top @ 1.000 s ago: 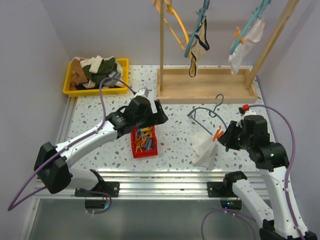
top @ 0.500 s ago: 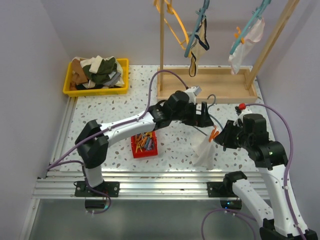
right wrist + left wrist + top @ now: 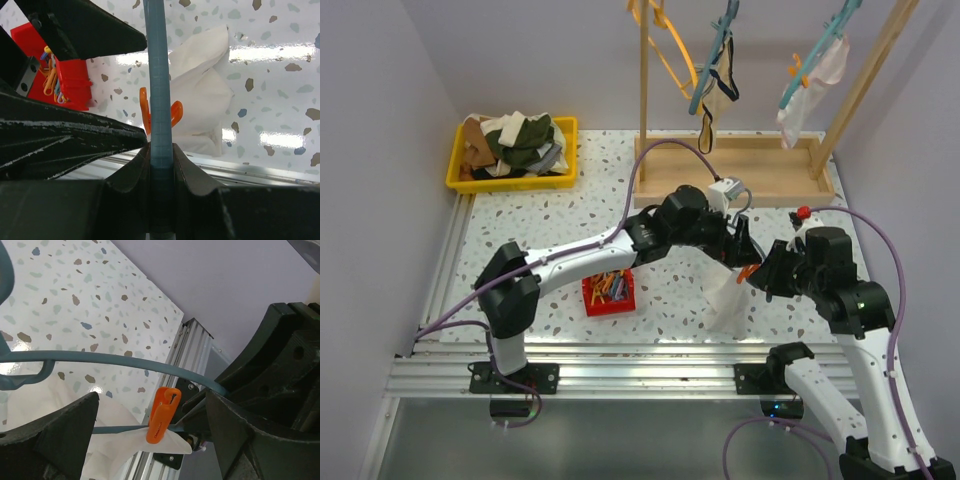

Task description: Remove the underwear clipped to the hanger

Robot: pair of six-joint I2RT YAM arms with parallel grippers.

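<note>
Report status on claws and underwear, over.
Right claw shut on hanger. Left claw open around clip. Underwear clipped on, not freed. Nothing blocking.

1. A robotics lab test bench: two white-and-black robot arms (image 3: 570,262) stand bolted to an aluminium rail (image 3: 640,352) at the near edge of a speckled table (image 3: 520,240).
2. Plain lilac walls (image 3: 380,120) box the bench in on the left, far and right sides.
3. Staged laundry props complete the set-up: a wooden rack (image 3: 730,185) at the far side, a yellow bin (image 3: 510,184) of clothes far left, a red tray (image 3: 588,298) of pegs.
</note>
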